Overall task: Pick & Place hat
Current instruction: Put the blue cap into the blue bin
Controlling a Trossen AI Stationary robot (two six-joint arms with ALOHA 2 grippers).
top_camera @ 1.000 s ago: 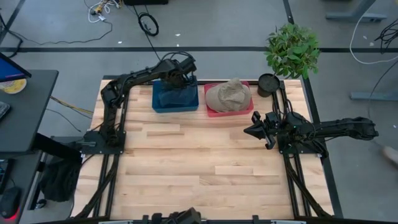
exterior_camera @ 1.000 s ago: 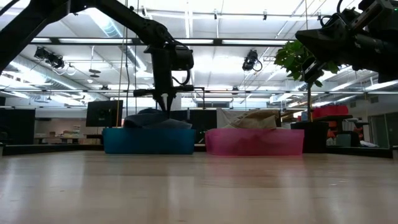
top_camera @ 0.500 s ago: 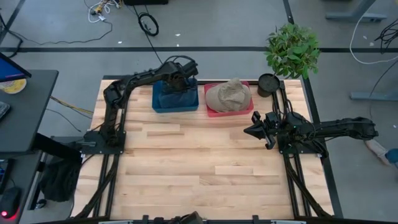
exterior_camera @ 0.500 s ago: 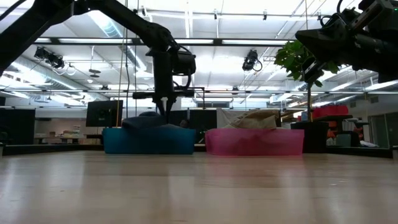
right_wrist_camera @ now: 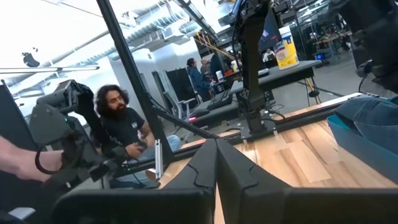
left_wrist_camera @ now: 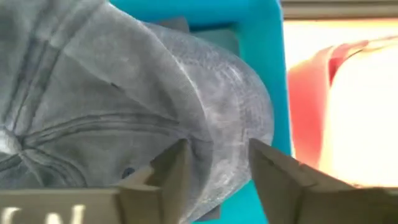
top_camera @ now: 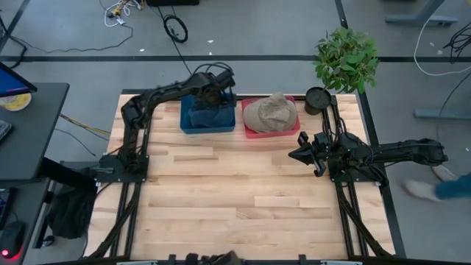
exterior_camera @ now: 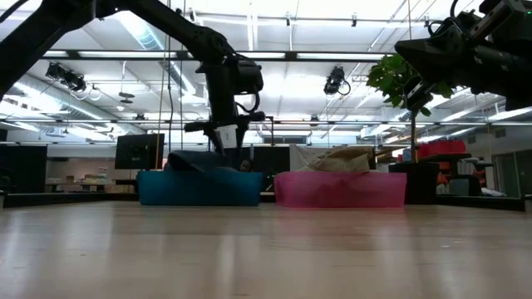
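Note:
A grey-blue hat (left_wrist_camera: 124,93) lies in the blue bin (top_camera: 187,125) at the table's far side, its crown and brim resting on the bin's bottom. My left gripper (left_wrist_camera: 217,152) hangs open just over it, pointing steeply down, with one finger to each side of the hat's rounded edge (exterior_camera: 223,145). A tan hat (top_camera: 271,112) sits in the pink bin (top_camera: 250,132) beside it. Shut and empty, my right gripper (top_camera: 294,155) waits at the table's right side.
A potted plant (top_camera: 346,59) stands at the far right corner behind the pink bin. The wooden tabletop (top_camera: 235,191) stretches bare toward the near edge. A person (right_wrist_camera: 124,134) sits at the table's near side, and someone walks past on the right (top_camera: 434,188).
My left gripper has opened over the blue bin and let go of the grey-blue hat. The hat, which was held up in a peak at the fingers, has sunk flatter into the bin.

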